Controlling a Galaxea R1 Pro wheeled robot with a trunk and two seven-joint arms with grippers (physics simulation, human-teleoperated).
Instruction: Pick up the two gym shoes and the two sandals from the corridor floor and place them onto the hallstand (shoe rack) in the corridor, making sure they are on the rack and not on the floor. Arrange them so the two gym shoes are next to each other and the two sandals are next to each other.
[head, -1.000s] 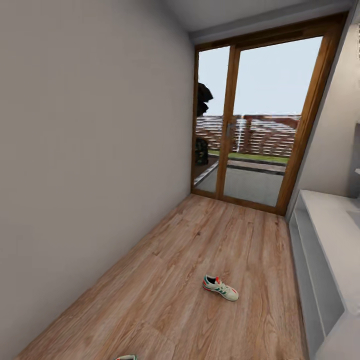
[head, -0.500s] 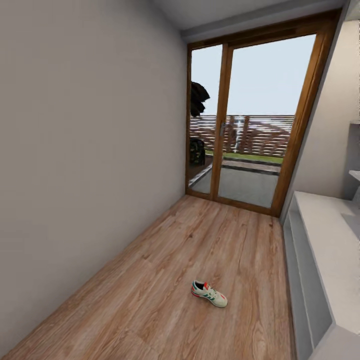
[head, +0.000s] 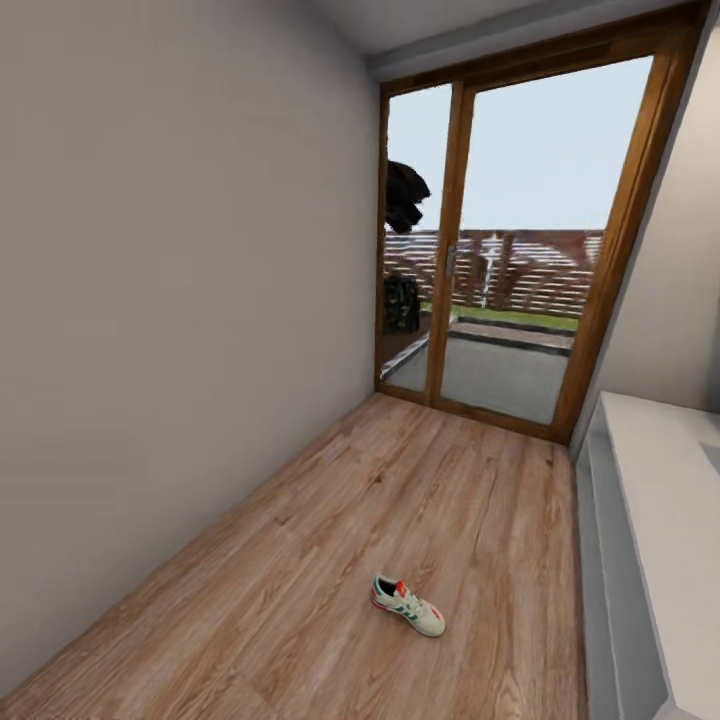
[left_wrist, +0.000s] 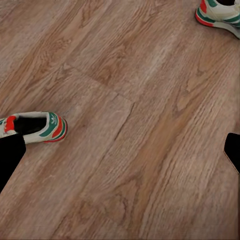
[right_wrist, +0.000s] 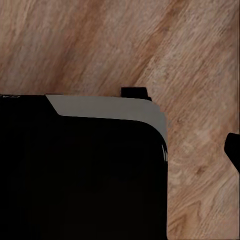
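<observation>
- Currently in transit: head view looks down the corridor floor (head: 330, 560) toward a glass door (head: 500, 270), grey wall on the left.
- One gym shoe (head: 407, 606) lies alone on the planks mid-corridor, toe pointing toward the rack side, well apart from the wall.
- Hallstand (head: 655, 520) runs along the right edge; the part of its top that shows is bare, so no shoe is on that part yet, by my read.
- Left wrist view: second gym shoe (left_wrist: 36, 127) sits on the floor, partly behind one dark fingertip (left_wrist: 9, 155); another sneaker (left_wrist: 220, 14) is cut off at the frame corner.
- Left gripper (left_wrist: 120, 152): fingers spread wide, holding nothing.
- Right wrist view: dark robot body over planks, one fingertip (right_wrist: 233, 149) at the edge. Can't tell whether that claw is spread or closed.
- Sandals aren't visible here.
- Risks: base rolling forward could nudge or run over the near shoe; a top-down grab on the soft upper may slip or tip it; hallstand is close on the right, so an arm swing could clip it.
</observation>
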